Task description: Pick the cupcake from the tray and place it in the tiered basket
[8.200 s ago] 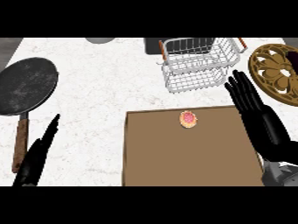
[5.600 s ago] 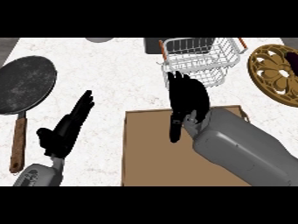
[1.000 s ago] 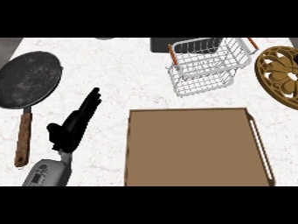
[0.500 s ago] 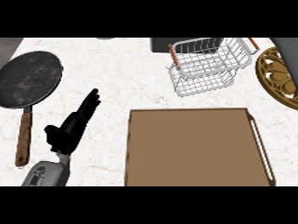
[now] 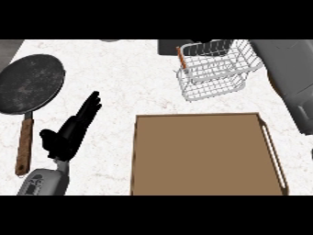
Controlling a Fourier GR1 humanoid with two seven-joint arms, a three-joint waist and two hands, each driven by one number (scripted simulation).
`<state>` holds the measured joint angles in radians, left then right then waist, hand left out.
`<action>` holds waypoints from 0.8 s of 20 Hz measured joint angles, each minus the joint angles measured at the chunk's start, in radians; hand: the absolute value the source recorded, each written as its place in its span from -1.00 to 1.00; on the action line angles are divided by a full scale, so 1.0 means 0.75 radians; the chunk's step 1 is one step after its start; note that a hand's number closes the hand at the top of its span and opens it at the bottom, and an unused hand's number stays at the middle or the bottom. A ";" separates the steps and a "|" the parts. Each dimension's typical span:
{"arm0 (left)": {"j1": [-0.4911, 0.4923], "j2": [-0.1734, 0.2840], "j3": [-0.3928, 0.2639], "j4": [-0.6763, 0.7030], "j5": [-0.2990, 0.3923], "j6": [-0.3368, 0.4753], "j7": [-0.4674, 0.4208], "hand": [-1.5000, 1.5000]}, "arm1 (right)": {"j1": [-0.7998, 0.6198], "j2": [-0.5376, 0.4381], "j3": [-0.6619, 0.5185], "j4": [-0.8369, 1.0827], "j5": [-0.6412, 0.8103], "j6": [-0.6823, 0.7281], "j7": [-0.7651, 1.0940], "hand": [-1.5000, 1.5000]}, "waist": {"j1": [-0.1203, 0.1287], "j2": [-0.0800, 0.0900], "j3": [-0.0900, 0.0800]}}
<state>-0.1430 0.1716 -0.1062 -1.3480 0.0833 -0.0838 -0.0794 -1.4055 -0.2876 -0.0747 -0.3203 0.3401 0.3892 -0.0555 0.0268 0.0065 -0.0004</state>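
While the left hand [image 5: 65,137] is held over the table [image 5: 131,82] with fingers [image 5: 87,108] straight and nothing grasped, the right hand's fingers cannot be seen; only its grey forearm [image 5: 301,82] shows beside the tiered basket [image 5: 213,69]. No cupcake can be made out on the tray [image 5: 203,153].

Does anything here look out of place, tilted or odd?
Yes. The wire basket stands askew, turned at an angle to the tray. The tray shows no cupcake, and none is visible in the basket either.
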 measured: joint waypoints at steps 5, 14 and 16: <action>0.007 -0.023 -0.010 0.018 -0.022 0.018 -0.017 0.00 | -0.015 0.020 -0.101 0.101 -0.108 0.106 0.203 -1.00 | -0.009 -0.002 0.000; 0.003 -0.043 -0.006 0.007 -0.032 0.025 -0.012 0.00 | -0.039 -0.050 -0.258 0.078 -0.246 -0.016 0.339 -1.00 | -0.012 -0.001 0.000; 0.003 -0.051 -0.014 0.008 -0.042 0.031 -0.017 0.00 | -0.028 -0.100 -0.264 0.058 -0.233 -0.107 0.322 -1.00 | -0.009 0.002 0.000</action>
<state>-0.1407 0.1335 -0.1165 -1.3419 0.0518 -0.0607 -0.0923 -1.4264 -0.3626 -0.2726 -0.2772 0.1654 0.3091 0.1860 0.0199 0.0078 -0.0005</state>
